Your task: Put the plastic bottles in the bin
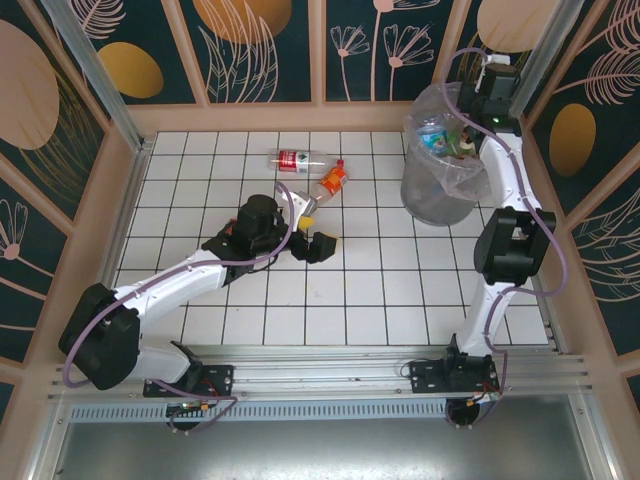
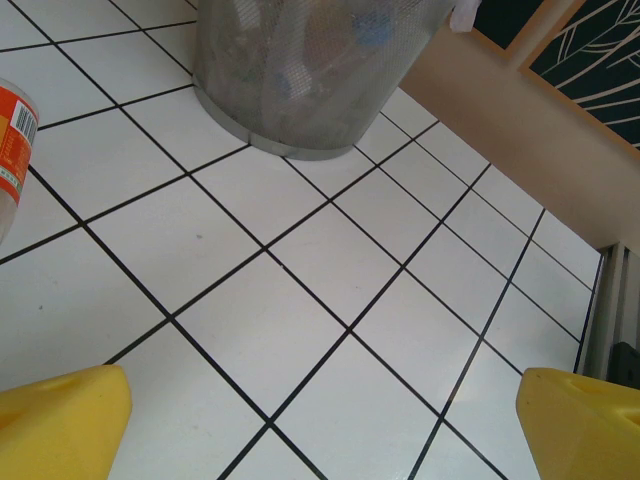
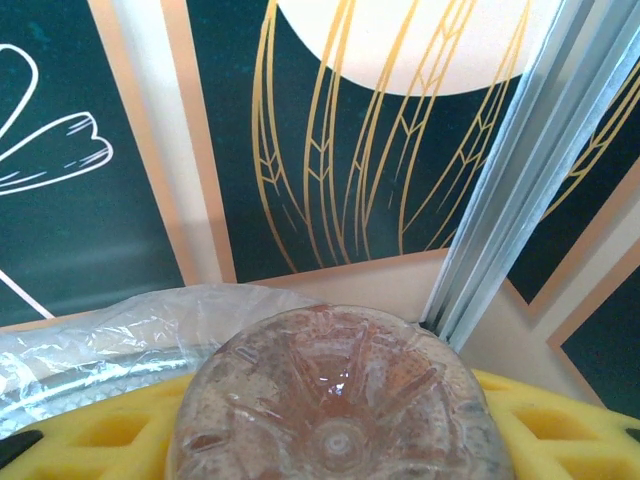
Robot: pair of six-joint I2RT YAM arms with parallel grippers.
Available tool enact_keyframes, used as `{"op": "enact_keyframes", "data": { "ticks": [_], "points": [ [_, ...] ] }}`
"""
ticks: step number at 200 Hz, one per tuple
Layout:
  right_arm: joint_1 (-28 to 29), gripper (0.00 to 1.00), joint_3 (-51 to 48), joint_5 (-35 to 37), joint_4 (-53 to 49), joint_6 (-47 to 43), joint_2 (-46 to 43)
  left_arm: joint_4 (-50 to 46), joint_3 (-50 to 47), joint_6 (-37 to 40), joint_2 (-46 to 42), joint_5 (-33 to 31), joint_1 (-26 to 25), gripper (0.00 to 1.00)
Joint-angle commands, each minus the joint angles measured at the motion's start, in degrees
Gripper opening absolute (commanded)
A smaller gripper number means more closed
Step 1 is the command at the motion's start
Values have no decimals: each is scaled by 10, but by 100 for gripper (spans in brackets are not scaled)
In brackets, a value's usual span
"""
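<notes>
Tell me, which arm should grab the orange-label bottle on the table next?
Probably left. The left gripper is open and close to the orange-label bottle. The right gripper is over by the bin, shut on a clear bottle.

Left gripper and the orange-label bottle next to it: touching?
Apart. The left wrist view shows the left gripper open, with bare white tiles between its yellow fingers and the orange-label bottle at the frame's left edge.

A robot lab cell: aluminium rails [image 1: 330, 365], gridded white tabletop [image 1: 380, 290], printed wall panels [image 1: 260, 40].
</notes>
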Motion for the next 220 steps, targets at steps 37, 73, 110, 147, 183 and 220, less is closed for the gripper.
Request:
{"op": "enact_keyframes", "data": {
  "ticks": [37, 73, 110, 147, 183, 220],
  "points": [
    [16, 76, 11, -54, -125, 14, 26, 3, 0, 6, 2, 3, -3, 99],
    [20, 82, 1, -90, -122, 22, 0, 3, 0, 5, 1, 4, -2, 99],
    [19, 81, -18, -90, -101, 27, -24, 3, 0, 7, -2, 2, -3, 99],
    [19, 81, -20, -120, -88, 36, -57, 1, 9, -8, 5, -30, -3, 98],
    [19, 81, -34, -133, -89, 53, -95, -36, 50, 1, 47, -69, -2, 99],
    [19, 81, -83, -105, -84, 74, -157, -60, 93, 9, 95, -113, 8, 97]
  ]
}}
